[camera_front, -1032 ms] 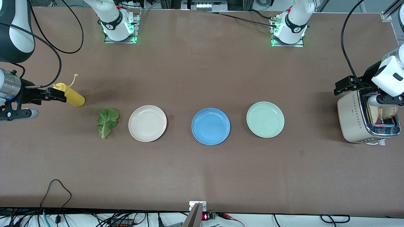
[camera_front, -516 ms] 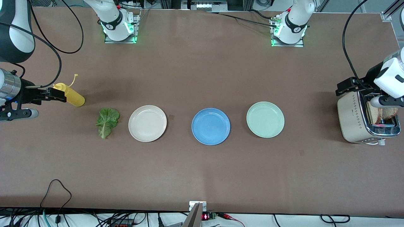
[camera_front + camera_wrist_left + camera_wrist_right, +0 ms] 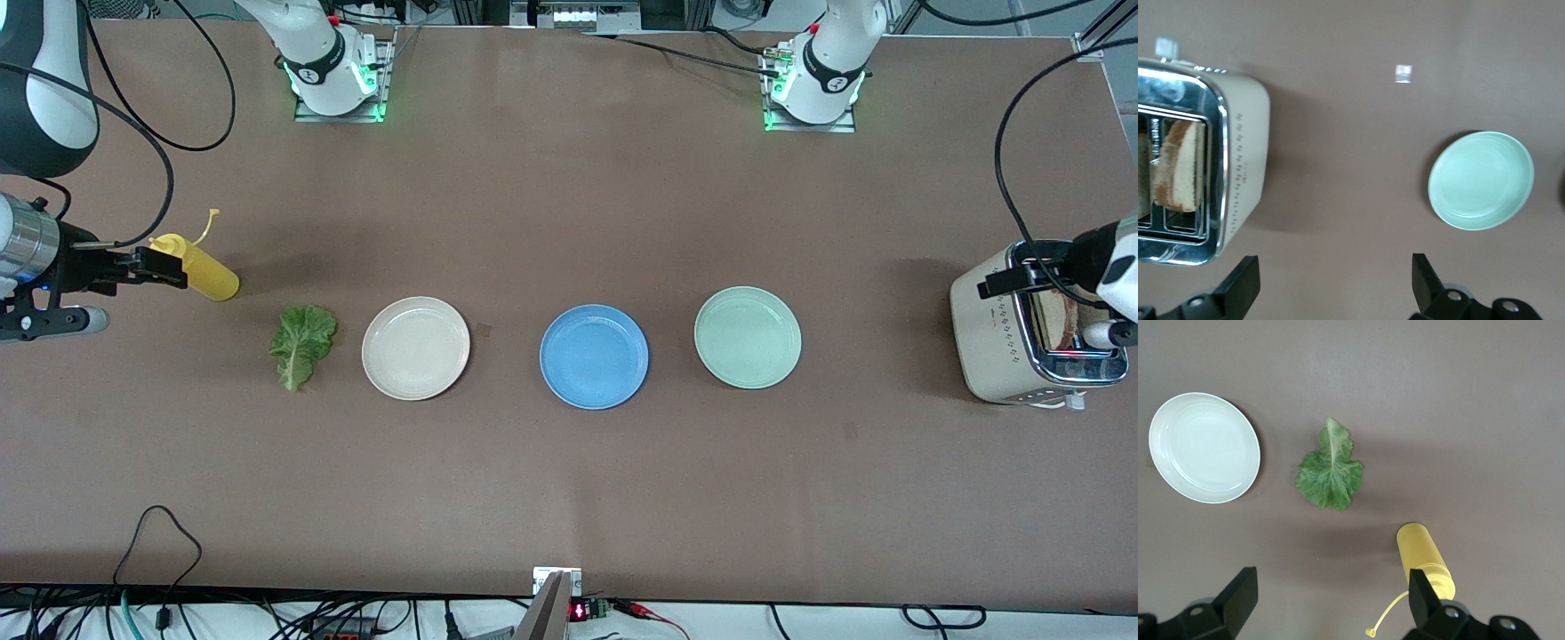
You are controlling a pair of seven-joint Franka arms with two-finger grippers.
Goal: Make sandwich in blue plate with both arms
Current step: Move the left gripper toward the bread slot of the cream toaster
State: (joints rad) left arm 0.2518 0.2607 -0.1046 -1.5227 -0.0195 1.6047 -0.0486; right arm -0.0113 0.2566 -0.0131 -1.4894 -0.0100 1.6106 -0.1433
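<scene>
The blue plate (image 3: 594, 356) lies empty mid-table, between a cream plate (image 3: 415, 348) and a mint-green plate (image 3: 747, 337). The lettuce leaf (image 3: 302, 344) lies flat on the table beside the cream plate; it also shows in the right wrist view (image 3: 1330, 470). Bread slices (image 3: 1181, 163) stand in the toaster (image 3: 1000, 342). My left gripper (image 3: 1333, 287) is open and empty, up over the toaster's side that faces the mint plate (image 3: 1481, 180). My right gripper (image 3: 1331, 607) is open and empty at its end of the table, one finger beside the yellow bottle (image 3: 1426, 560).
The yellow squeeze bottle (image 3: 200, 269) stands upright, cap flipped open, farther from the front camera than the lettuce. The toaster (image 3: 1201, 160) stands at the left arm's end of the table. Black cables hang from both arms.
My left arm has moved over the toaster, toward the front camera and toward the edge of view. The right arm, plates, lettuce and bottle have not moved.
</scene>
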